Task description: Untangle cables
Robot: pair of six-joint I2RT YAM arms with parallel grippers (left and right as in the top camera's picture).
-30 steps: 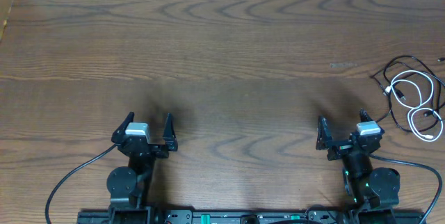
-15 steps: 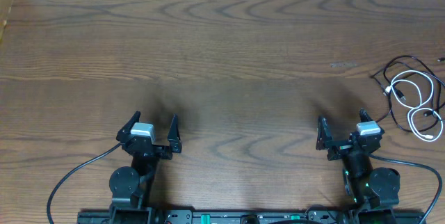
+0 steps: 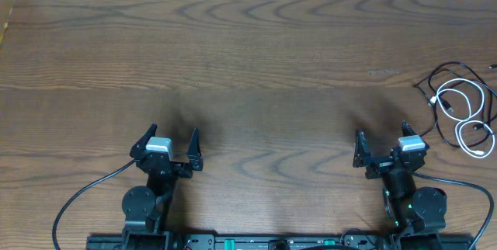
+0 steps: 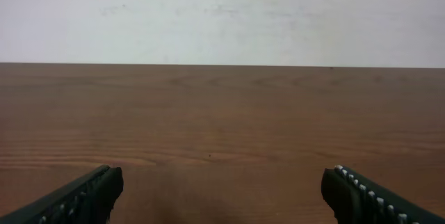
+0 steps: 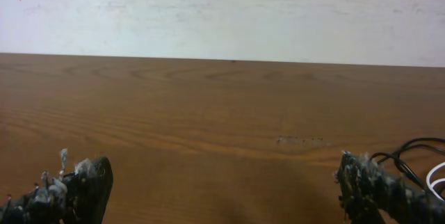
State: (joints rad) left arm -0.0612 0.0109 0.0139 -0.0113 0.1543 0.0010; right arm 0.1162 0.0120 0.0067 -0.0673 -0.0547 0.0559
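A thin black cable (image 3: 439, 76) and a thin white cable (image 3: 467, 107) lie in loose overlapping loops at the table's right edge. In the right wrist view the black cable (image 5: 411, 149) shows at the right border, with a bit of white beside it. My right gripper (image 3: 380, 144) is open and empty, to the left of the cables and nearer the front edge; its fingers frame bare wood (image 5: 222, 182). My left gripper (image 3: 171, 143) is open and empty at the front left, far from the cables, over bare wood (image 4: 221, 189).
The wooden table (image 3: 248, 56) runs to a white wall at the back. The arms' thicker black leads (image 3: 85, 192) curve along the front edge by the bases. A faint scuff mark (image 3: 382, 72) lies on the wood left of the cables.
My left gripper shifted slightly to the right and toward the front between one second ago and half a second ago. The right gripper and the cables have not moved.
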